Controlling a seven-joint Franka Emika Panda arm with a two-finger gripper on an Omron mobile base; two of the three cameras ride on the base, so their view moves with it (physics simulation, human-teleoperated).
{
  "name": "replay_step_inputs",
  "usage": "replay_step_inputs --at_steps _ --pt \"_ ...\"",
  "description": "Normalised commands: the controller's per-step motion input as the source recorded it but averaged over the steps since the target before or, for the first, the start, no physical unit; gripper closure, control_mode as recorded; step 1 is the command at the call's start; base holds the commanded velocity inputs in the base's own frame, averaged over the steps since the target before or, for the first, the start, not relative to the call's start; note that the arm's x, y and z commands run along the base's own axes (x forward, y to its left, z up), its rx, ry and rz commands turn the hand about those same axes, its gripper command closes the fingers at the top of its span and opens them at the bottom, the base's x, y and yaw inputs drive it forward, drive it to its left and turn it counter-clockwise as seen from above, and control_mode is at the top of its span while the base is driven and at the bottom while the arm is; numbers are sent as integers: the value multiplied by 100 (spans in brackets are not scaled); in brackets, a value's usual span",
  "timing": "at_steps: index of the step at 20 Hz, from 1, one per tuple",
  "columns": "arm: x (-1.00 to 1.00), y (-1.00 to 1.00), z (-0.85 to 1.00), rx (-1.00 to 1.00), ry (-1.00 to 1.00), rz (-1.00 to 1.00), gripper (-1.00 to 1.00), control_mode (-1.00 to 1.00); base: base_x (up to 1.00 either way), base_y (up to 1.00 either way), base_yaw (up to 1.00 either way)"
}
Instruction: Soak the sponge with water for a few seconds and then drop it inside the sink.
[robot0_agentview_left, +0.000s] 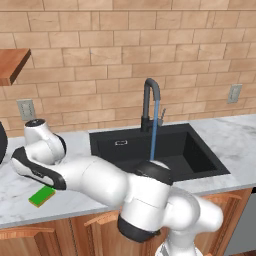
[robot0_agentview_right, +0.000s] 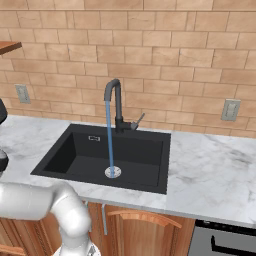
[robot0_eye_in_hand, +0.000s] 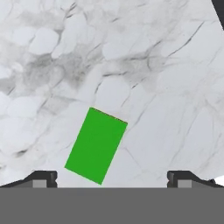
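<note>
sponge: flat on the marble desk, untouched
jaws: wide open, empty, above the sponge
water: running into the sink

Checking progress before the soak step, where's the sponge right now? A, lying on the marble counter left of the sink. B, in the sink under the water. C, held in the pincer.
A: the sponge lies flat on the marble counter, left of the sink, beneath the open pincer.
</note>
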Motion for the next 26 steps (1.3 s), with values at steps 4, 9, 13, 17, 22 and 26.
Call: replay_step_inputs --at_steps 4,9,13,17,22,26 --pt "9 0 -22 0 0 -3 -100 -100 0 0 0" --pt "5 -1 -23 2 0 -3 -100 -100 0 0 0" --pt "0 -2 -24 5 0 -1 -100 -100 0 0 0" --pt "0 0 -13 8 0 0 -100 -100 0 0 0" --pt "0 0 -13 7 1 0 -100 -100 0 0 0" --pt "0 0 -17 1 2 -2 -100 -100 0 0 0"
